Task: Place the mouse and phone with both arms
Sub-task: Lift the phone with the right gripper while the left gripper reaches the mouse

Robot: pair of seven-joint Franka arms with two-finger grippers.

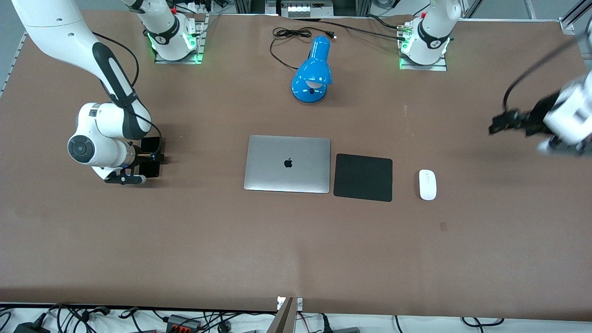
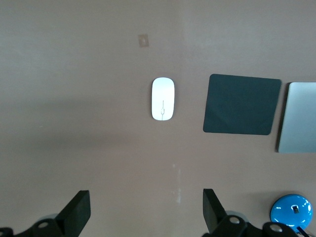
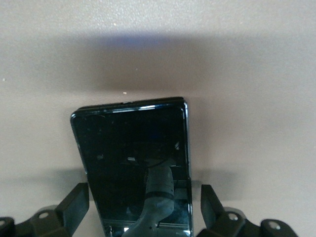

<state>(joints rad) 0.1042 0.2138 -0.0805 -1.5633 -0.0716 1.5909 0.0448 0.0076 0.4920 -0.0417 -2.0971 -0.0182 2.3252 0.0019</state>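
Nearest the front camera we see the mouse, lying flat on the brown table toward the left arm's end, with nothing touching it. Just beside it, toward the middle of the table, lies the black mouse pad, and next to that pad sits the closed silver laptop, the two almost edge to edge.

At about the same depth, toward the right arm's end, we find the right gripper low over the table with the phone between its fingers. In the right wrist view the phone lies between the two black fingers, which stand on either side of its long edges with a gap showing on each side, so we take this gripper as spread, not pressing on the phone. The phone rests on the table.

A little farther up, the left gripper hangs in the air over bare table at the left arm's end, well apart from the mouse. Its wrist view shows the fingers wide apart and holding nothing, the mouse lying on the table below.

Farthest from the camera, between the two arm bases, stands the blue desk lamp, with its black cord looped beside it.
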